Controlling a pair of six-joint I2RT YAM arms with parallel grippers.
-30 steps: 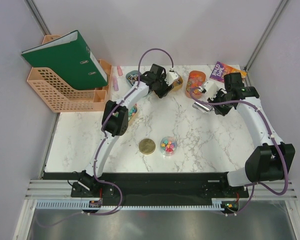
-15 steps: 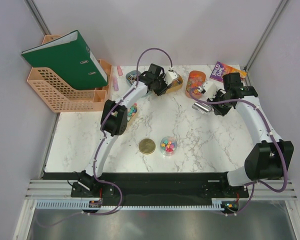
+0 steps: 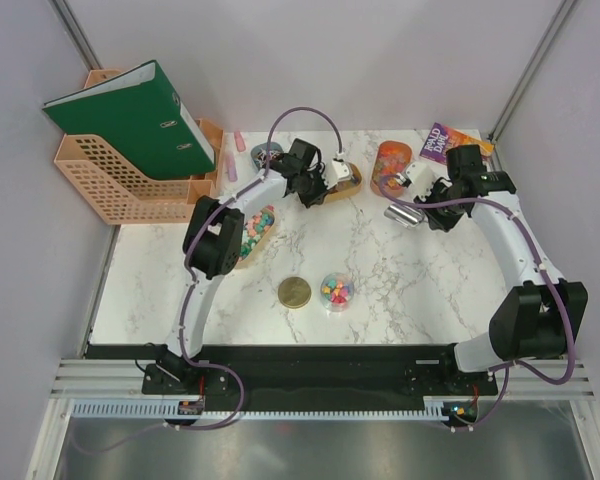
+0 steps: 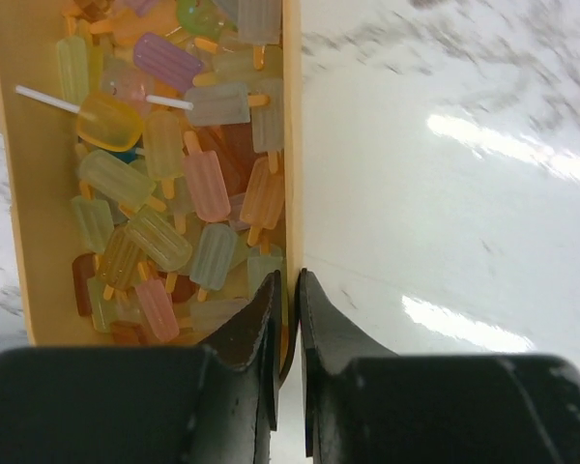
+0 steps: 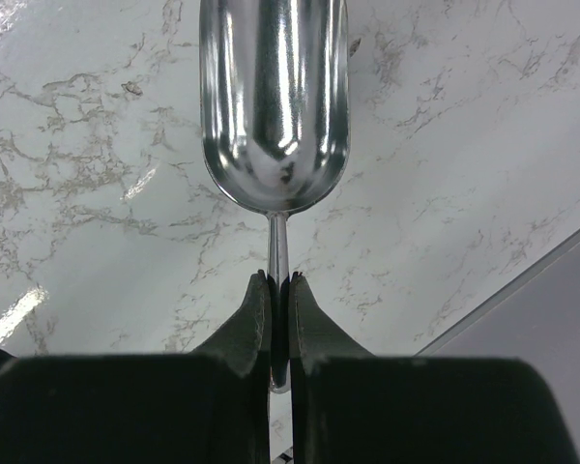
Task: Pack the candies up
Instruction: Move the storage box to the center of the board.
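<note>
Partly cropped candies [image 4: 208, 184], tray [image 4: 292, 116], scoop [image 5: 274, 106]

Book cover [image 3: 440, 141]: "ROALD DAHL" in pale capitals on purple, the two words stacked and tilted (the only lettering I can honestly read from where I stand).
Where it lies: flat on the marble table [image 3: 380, 270], beyond the right gripper [image 3: 416, 190], toward the far right corner, near it but apart.
Rest of that cover: an orange part, half hidden. Any title there is too small to make out.
Green binder [image 3: 130, 115]: the markings on its spine are too small to read.
</note>
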